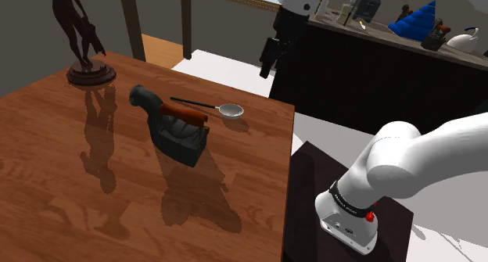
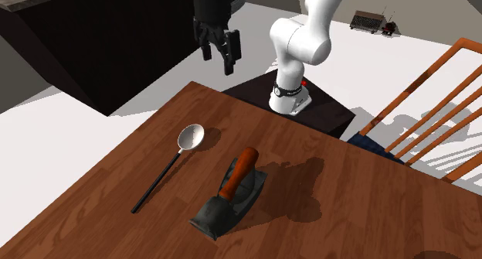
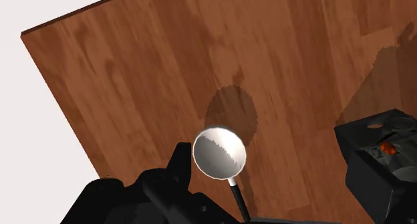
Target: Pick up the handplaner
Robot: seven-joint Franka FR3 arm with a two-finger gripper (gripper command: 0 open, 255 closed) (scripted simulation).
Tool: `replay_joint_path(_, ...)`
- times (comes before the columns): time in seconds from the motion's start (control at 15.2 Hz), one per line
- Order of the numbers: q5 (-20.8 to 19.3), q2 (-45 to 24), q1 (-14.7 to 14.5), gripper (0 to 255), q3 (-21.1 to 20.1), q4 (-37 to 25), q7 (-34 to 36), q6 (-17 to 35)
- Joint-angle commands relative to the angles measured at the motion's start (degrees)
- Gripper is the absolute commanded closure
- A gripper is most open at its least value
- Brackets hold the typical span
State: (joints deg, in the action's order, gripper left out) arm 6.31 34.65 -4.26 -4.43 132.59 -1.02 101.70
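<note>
The handplaner lies on the wooden table. It has a dark body and a red-brown handle. In the wrist view its dark body lies off to one side of the gripper. My gripper hangs open and empty, high above the table edge nearest the stand. In the shoulder view the gripper is up and to the right of the planer, well apart from it. Directly under the hand lies a metal spoon.
The spoon lies just beyond the planer, its bowl toward the arm's base. A dark figurine stands at the table's far corner. A wooden chair stands by the table. A dark counter with clutter is behind the arm.
</note>
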Motion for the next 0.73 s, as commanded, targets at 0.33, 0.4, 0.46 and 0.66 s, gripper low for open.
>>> replay_joint_path(0.33, 1.2, -13.4, -3.2, 0, -5.0, -8.6, 1.5, 2.8)
replay_joint_path(0.4, 1.2, -15.3, -3.6, 0, -5.7, -10.0, 1.8, 3.0)
replay_joint_path(0.46, 1.2, -17.2, -4.0, 0, -6.4, -11.4, 2.1, 3.2)
replay_joint_path(0.66, 0.8, -23.0, -5.3, 0, -8.5, -16.0, 3.2, 3.5)
